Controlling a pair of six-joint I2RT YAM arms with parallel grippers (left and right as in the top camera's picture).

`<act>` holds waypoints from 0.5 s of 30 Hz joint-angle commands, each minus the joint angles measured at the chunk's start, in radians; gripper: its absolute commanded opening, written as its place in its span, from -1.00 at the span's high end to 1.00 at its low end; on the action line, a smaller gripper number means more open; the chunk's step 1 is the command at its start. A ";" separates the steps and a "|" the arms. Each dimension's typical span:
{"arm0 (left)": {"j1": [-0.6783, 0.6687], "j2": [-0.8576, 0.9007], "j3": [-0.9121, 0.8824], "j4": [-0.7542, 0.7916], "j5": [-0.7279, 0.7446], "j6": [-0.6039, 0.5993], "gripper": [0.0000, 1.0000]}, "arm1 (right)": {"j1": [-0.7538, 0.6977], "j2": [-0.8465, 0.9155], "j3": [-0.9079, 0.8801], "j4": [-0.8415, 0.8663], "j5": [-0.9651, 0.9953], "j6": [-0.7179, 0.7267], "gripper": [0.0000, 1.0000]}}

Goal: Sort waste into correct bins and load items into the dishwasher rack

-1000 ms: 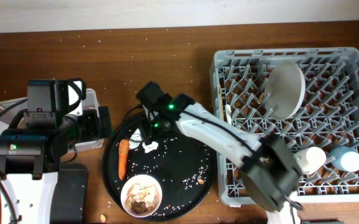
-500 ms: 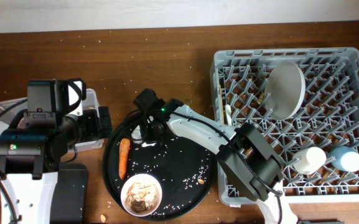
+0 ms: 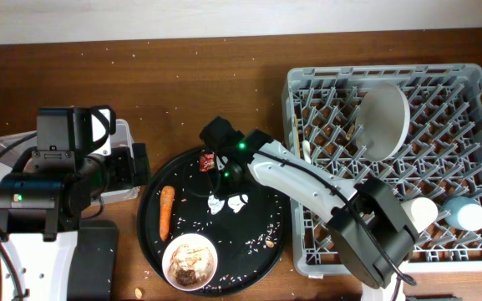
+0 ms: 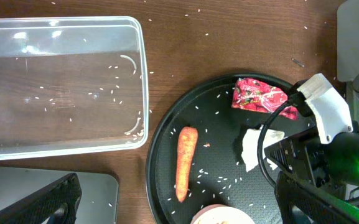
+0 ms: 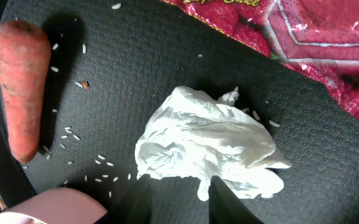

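Note:
On the round black tray (image 3: 274, 251) lie a red snack wrapper (image 3: 210, 160), a crumpled white tissue (image 3: 228, 203) and an orange carrot (image 3: 166, 211). A white bowl (image 3: 190, 261) with brownish scraps stands at the tray's front. My right gripper (image 5: 182, 196) is open and empty, its tips just short of the tissue (image 5: 207, 143), with the wrapper (image 5: 303, 37) beyond and the carrot (image 5: 20, 81) to the left. My left gripper (image 4: 176, 214) is open and empty, high over the tray's left edge. The clear tub (image 4: 58, 81) holds only rice grains.
The grey dishwasher rack (image 3: 474, 251) at the right holds an upright white plate (image 3: 384, 121), a white cup (image 3: 416, 213), a blue cup (image 3: 464, 216) and a white utensil (image 3: 306, 150). The black rectangular tray (image 3: 98, 259) lies at the front left. Rice grains dot the table.
My right gripper has shifted right and a little toward the front. The tissue now lies further right on the tray, and the red wrapper has come into view.

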 commanded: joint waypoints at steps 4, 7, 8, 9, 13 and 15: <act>0.007 0.001 0.008 -0.032 0.237 0.001 -0.98 | -0.061 -0.114 -0.001 -0.025 0.077 -0.018 0.16; 0.007 0.000 0.008 -0.055 0.214 0.001 -0.98 | -0.057 -0.175 -0.001 -0.072 0.075 -0.017 0.13; 0.007 0.000 0.008 -0.055 0.187 0.001 -0.98 | -0.051 -0.182 -0.001 -0.111 0.073 -0.018 0.07; 0.007 0.000 0.008 -0.055 0.164 0.001 -0.98 | -0.050 -0.182 -0.002 -0.140 0.073 -0.018 0.05; 0.007 0.001 -0.001 -0.047 0.123 -0.003 -0.98 | -0.041 -0.180 -0.002 -0.113 0.180 0.029 -0.07; 0.006 0.023 -0.020 -0.046 0.128 -0.006 -0.98 | -0.060 -0.148 -0.002 -0.005 0.221 0.047 -0.06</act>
